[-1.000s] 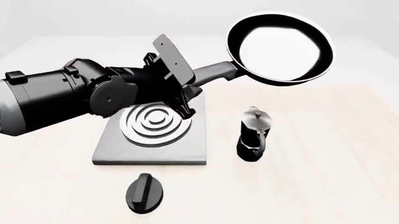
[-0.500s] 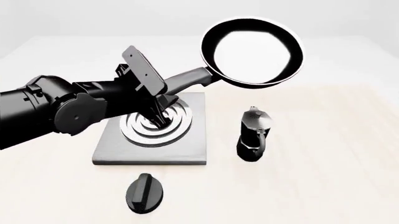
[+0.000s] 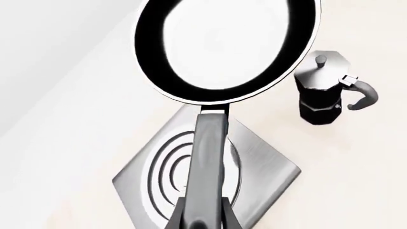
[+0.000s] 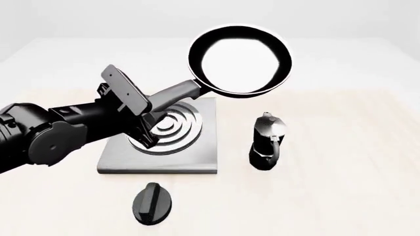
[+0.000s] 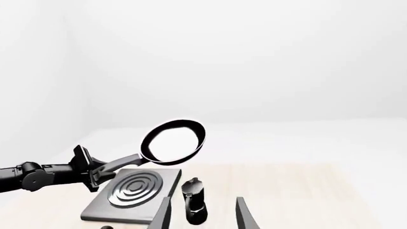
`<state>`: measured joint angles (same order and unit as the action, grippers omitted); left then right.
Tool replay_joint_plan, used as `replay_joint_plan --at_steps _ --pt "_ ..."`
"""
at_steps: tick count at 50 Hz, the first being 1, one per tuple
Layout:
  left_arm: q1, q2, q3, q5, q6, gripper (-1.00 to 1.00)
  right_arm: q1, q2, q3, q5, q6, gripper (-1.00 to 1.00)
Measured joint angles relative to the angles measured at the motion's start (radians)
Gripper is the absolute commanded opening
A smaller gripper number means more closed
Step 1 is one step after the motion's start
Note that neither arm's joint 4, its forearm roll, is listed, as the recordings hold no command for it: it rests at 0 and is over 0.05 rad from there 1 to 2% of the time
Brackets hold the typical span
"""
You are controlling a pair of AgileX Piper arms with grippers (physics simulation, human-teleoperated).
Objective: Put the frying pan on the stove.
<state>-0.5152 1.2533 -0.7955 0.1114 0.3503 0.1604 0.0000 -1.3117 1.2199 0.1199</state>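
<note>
While my left pincer (image 4: 149, 129) stays clamped on the frying pan (image 4: 240, 60) by its handle, I have swung the pan leftward over the last second, so it now hangs in the air just past the far edge of the stove (image 4: 196, 160). It isn't over the burner yet. My right pincer (image 5: 202, 214) sits spread and idle, well back.

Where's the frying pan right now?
In the front view the frying pan is in the air, held by its handle in the left gripper, beyond the stove and left of the moka pot.
</note>
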Motion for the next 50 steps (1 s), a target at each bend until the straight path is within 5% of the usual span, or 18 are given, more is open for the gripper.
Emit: replay_joint_plan --at_steps 50 --pt "0.146 -0.262 0.321 -0.032 -0.053 -1.00 0.001 0.000 0.001 0.000 0.003 1.00"
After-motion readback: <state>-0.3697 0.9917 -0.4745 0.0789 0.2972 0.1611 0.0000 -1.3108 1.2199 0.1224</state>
